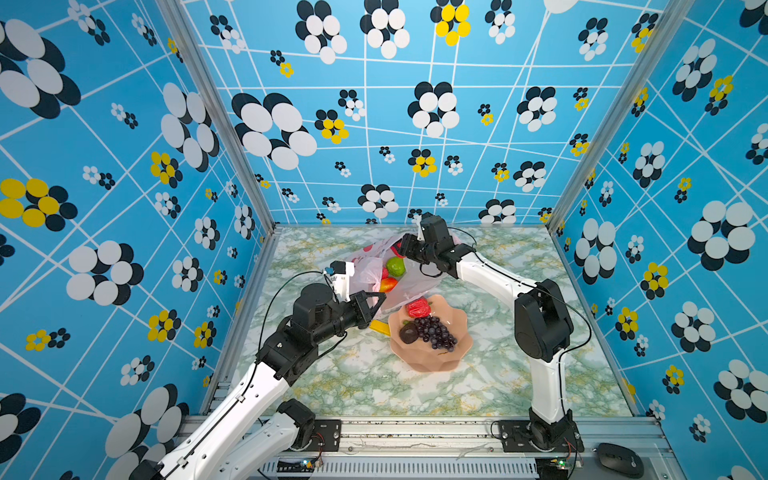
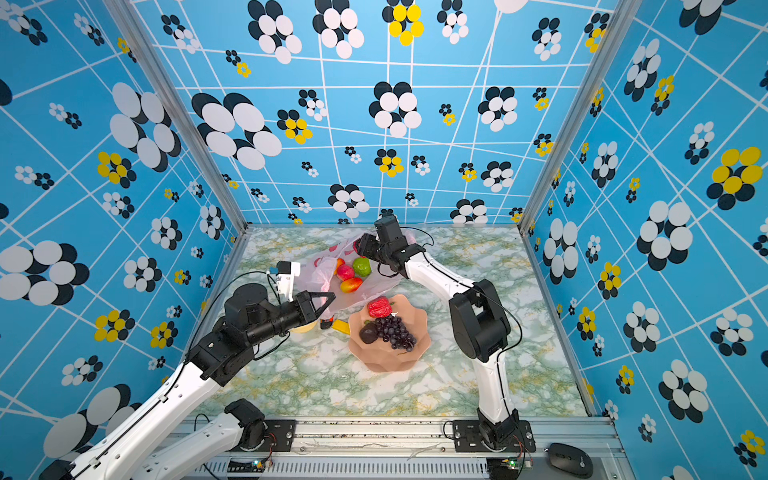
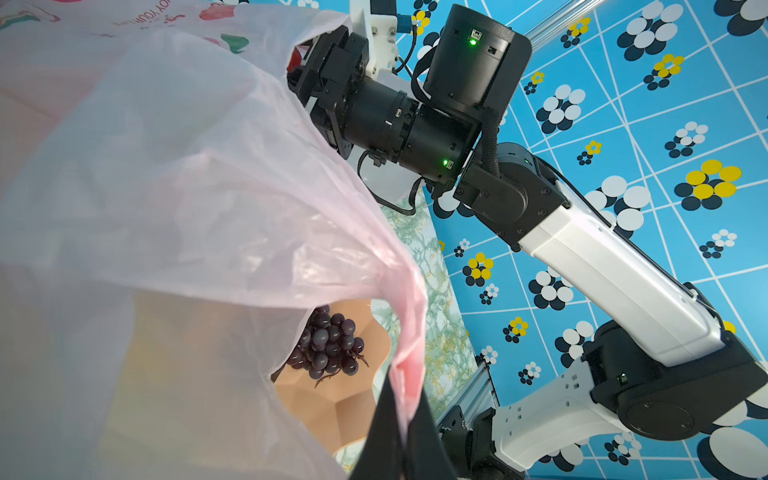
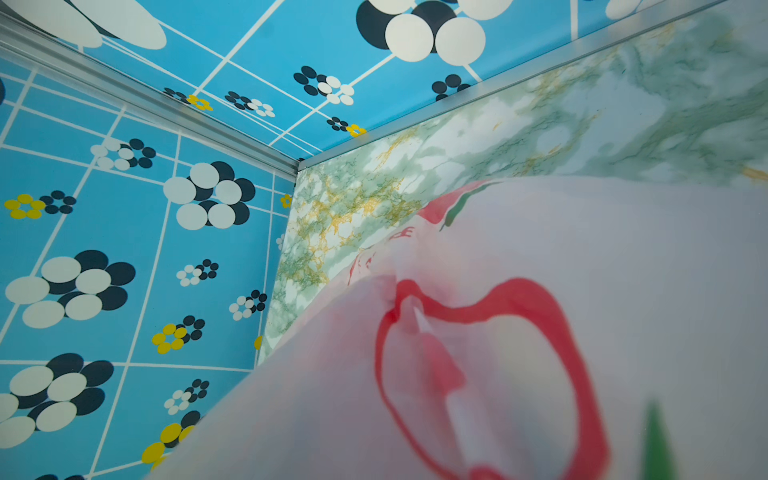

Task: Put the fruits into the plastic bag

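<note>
My left arm (image 1: 241,399), white links with black joints, stretches from the near rail toward the middle with its wrist roughly level. My left gripper (image 1: 380,298) has its black tapered fingers (image 3: 390,440) pressed together on a fold of the thin translucent pale-pink plastic bag (image 3: 208,187). My right arm (image 1: 490,274) rises from its base, bends at a high elbow and reaches back and inward. My right gripper (image 1: 404,246) is half hidden behind the film, so I cannot tell how its jaws stand.
</note>
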### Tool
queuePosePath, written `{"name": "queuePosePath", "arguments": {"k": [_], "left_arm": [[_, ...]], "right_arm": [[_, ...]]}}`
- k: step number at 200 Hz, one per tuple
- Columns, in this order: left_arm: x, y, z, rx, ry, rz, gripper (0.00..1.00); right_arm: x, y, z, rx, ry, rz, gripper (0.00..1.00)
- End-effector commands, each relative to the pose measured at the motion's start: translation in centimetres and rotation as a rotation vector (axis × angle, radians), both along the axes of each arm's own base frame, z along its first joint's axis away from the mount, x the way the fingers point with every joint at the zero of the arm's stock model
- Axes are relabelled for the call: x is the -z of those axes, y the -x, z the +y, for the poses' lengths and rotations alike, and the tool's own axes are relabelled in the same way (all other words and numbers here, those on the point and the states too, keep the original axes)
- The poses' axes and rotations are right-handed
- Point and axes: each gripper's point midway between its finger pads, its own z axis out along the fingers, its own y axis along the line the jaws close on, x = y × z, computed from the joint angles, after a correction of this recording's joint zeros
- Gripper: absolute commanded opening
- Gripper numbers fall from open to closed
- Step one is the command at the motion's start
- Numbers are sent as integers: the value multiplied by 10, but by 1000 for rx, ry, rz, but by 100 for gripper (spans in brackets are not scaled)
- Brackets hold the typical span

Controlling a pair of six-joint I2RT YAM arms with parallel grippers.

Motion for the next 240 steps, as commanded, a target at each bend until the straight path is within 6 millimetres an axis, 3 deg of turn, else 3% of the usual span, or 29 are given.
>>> {"name": "queuePosePath", "arguments": {"k": [1,55,81,110,141,162,195,205,208,214,240], "left_arm": [[2,2,2,-3,-13,-11,0],[16,9,13,-29,-38,7,0],[21,11,15,-40,-23,20,0],[21,9,13,-39,-12,22,0],[17,5,10,-32,-8,16,0],[15,4,7,-26,-3,14,0],[13,5,8,-25,-1,11,0],[14,6,9,-27,-6,10,0],[13,6,10,-28,-6,8,0],[14,6,11,-32,-9,8,0],[14,8,13,-36,-12,2,0]], "right_arm": [[6,-5,-8,16,-1,25,60],[14,-22,-44,91,-22,49,60],[12,-22,-49,93,-14,52,60],[5,-11,-32,39,-31,66,59],[-9,13,8,-84,18,44,59],[0,22,25,-135,55,61,60],[25,22,34,-144,44,123,60],[24,22,36,-145,30,131,60],[40,22,37,-146,41,156,60],[45,22,39,-147,39,166,60],[54,22,44,-154,32,188,60]]}}
